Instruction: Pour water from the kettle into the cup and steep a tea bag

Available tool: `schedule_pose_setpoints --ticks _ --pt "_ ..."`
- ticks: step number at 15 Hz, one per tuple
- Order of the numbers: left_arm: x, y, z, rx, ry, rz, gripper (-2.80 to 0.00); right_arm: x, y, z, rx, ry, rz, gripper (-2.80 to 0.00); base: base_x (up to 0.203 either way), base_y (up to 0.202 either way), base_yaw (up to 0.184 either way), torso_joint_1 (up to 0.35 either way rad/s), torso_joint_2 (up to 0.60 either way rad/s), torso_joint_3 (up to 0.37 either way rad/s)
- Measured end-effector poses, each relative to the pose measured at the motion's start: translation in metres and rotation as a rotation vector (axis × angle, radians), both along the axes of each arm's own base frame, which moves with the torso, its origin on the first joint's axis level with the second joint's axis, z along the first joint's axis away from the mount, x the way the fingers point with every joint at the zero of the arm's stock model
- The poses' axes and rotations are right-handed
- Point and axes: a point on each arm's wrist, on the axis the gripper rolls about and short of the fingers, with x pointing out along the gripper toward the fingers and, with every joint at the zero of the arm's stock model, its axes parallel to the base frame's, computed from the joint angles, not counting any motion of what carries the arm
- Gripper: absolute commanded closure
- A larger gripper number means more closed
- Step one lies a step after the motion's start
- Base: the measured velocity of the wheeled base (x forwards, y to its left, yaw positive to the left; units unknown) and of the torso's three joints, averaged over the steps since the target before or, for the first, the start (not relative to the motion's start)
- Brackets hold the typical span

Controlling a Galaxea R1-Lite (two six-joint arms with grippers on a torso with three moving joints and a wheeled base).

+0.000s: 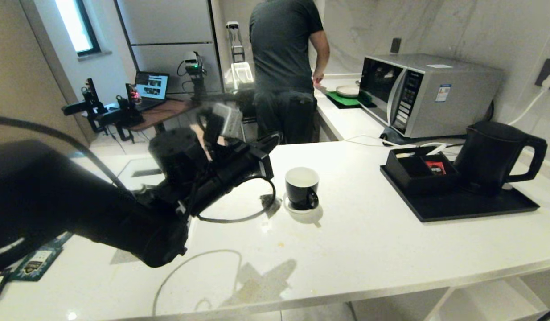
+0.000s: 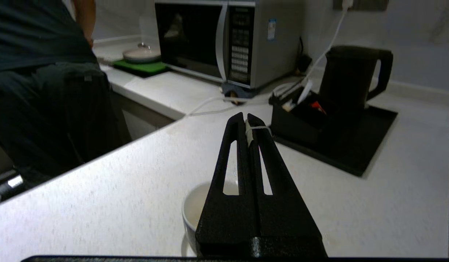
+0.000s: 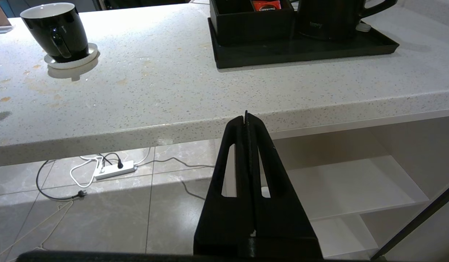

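Black cup (image 1: 301, 187), white inside; matte black kettle (image 1: 491, 156); speckled white counter (image 1: 368, 240).

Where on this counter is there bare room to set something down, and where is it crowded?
Free: the wide counter stretch between the cup and the black tray, running to the near edge. Crowded: the tray, filled by the kettle and a box; left of the cup, where the left tool and its arm hang.

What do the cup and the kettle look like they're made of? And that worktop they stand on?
The cup looks like glazed ceramic: glossy black outside with sharp highlights, white inside. The kettle looks like matte black plastic or coated metal; its dull surface leaves that open. The worktop looks like polished stone or quartz composite: white, finely speckled, with soft reflections.
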Motion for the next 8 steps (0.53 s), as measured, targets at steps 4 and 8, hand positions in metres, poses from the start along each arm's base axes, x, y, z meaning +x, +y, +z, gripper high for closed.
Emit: schedule_pose_setpoints --ticks 4,8 --pt "0.018 -0.010 0.008 -0.015 -0.027 -0.002 0.00 0.000 0.000 0.000 0.000 0.000 0.000 0.00 0.000 0.000 0.000 0.000 0.00 0.000" --pt "0.036 -0.021 0.016 -0.027 -0.049 -0.006 0.00 0.000 0.000 0.000 0.000 0.000 0.000 0.00 0.000 0.000 0.000 0.000 0.00 0.000"
